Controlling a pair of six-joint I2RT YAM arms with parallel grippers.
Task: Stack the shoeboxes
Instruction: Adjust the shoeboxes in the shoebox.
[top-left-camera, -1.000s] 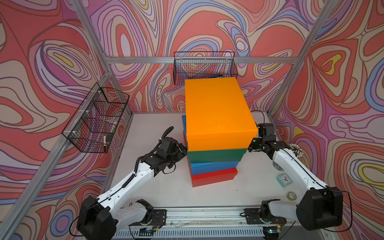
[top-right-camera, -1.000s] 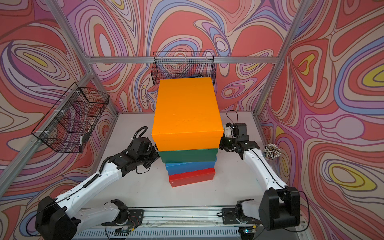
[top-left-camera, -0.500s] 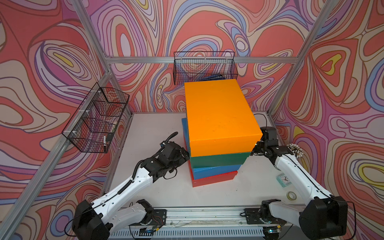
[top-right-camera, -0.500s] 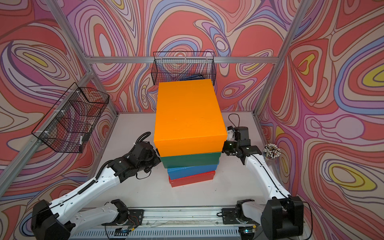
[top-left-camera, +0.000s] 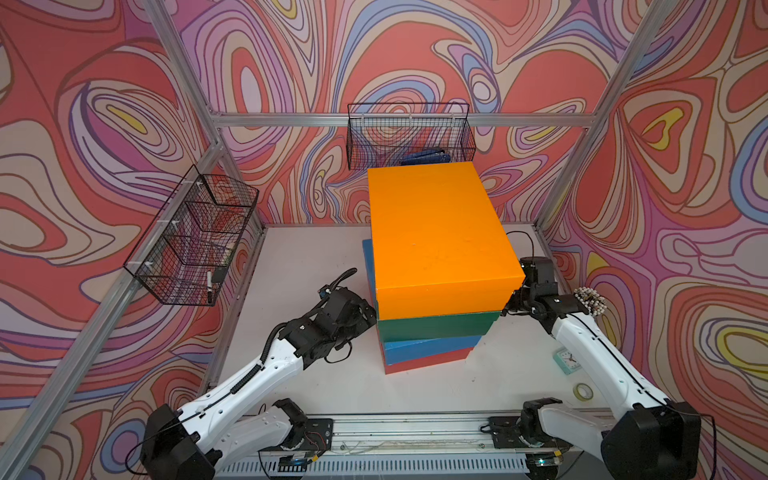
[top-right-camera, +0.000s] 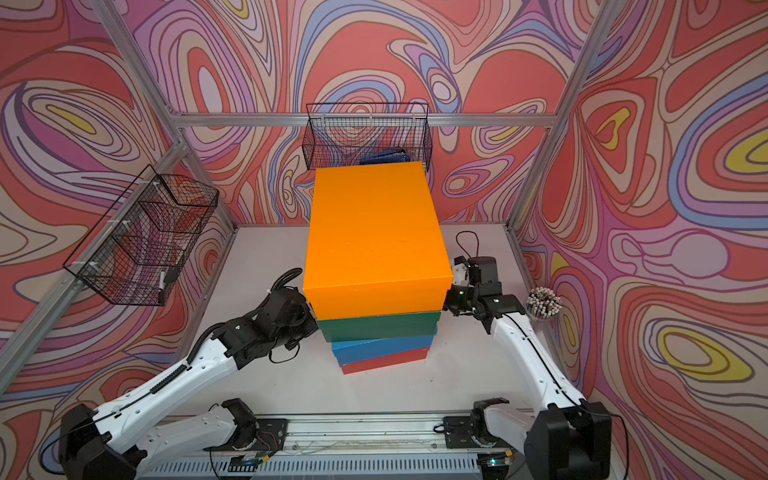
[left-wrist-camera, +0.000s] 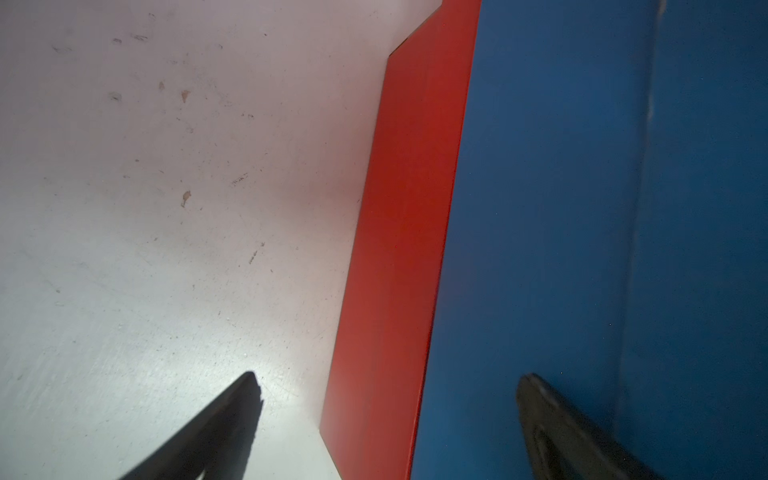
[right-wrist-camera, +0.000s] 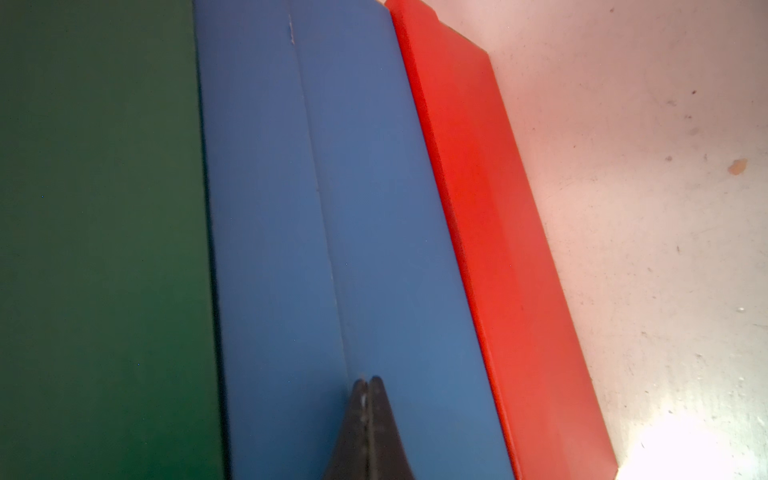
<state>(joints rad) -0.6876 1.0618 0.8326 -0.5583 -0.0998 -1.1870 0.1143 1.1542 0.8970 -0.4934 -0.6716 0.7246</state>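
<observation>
All four shoeboxes are piled up, about midway between the left and right edges of the desk (top-left-camera: 307, 257). The red box (top-left-camera: 424, 362) is at the bottom, then the blue box (top-left-camera: 428, 347), the green box (top-left-camera: 436, 326) and the orange box (top-left-camera: 436, 232) on top. I judge the stacking itself done and the step in hand to be squaring up. The blue box lies askew on the red one, and its rear corner juts toward the desk's left edge.

My left end effector (left-wrist-camera: 386, 376) is spread wide and grips nothing, close by the pile's left side. My right end effector (right-wrist-camera: 368, 380) is pressed together and empty, with its tips close against the right side. Whether they touch the cardboard I cannot tell.

The next move calls for light, level nudges from both sides, low on the pile. A tall stack like this could slide or tip under a hard push.

Near the desk's right edge, close to my right arm, stand a cup of sticks (top-left-camera: 590, 299), a small clock (top-left-camera: 566, 360) and a tape roll (top-left-camera: 583, 390). I could catch them when pulling back. Wire baskets hang on the back wall (top-left-camera: 409, 137) and the left wall (top-left-camera: 195, 237), clear of my reach here.
</observation>
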